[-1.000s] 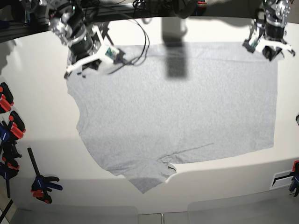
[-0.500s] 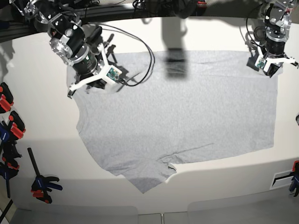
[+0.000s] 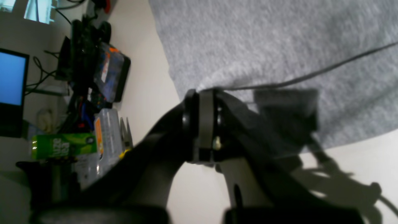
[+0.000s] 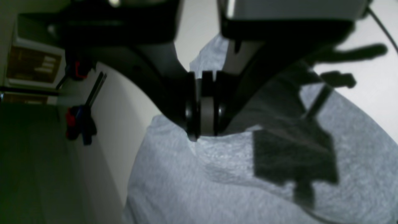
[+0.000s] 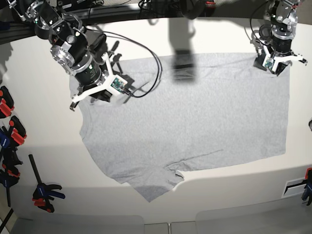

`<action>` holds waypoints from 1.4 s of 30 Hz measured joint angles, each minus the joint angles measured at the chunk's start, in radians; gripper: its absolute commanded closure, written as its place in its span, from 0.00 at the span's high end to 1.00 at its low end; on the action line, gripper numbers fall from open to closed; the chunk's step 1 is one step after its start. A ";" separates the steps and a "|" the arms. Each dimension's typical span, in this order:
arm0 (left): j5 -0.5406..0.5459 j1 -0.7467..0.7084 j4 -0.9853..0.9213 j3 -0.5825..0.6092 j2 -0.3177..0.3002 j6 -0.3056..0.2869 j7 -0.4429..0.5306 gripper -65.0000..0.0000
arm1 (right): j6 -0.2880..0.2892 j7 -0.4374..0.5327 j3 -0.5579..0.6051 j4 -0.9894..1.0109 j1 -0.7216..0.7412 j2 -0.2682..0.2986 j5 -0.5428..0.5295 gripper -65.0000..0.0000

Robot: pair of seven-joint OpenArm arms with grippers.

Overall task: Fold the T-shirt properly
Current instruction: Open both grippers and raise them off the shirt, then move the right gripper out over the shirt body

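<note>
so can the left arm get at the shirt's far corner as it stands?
Probably yes, it looks already there. The left gripper sits at the edge of the T-shirt, jaws shut with grey cloth bunched at the tips. Nothing lies between them; only the right gripper's cable crosses the fabric.

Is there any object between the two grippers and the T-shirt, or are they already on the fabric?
Nothing visible stands between them. The left gripper is shut on the T-shirt at a corner of the cloth, and the right gripper is shut on its edge on the other side. Clamps lie off the cloth at the table's edge.
</note>
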State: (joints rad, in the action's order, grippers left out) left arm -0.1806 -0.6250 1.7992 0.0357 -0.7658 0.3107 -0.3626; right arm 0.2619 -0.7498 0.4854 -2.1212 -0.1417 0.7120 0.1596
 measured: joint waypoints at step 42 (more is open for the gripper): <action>-0.041 0.113 -0.129 0.000 0.054 0.002 -0.027 0.00 | -0.077 -0.027 0.003 0.215 0.161 -0.162 -0.003 0.00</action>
State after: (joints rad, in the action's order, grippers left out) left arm -0.2218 -0.5125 1.6707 0.0357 -0.7120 0.3122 -0.3893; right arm 0.1852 -0.7769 0.4881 -1.9060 0.0196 0.5499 0.1566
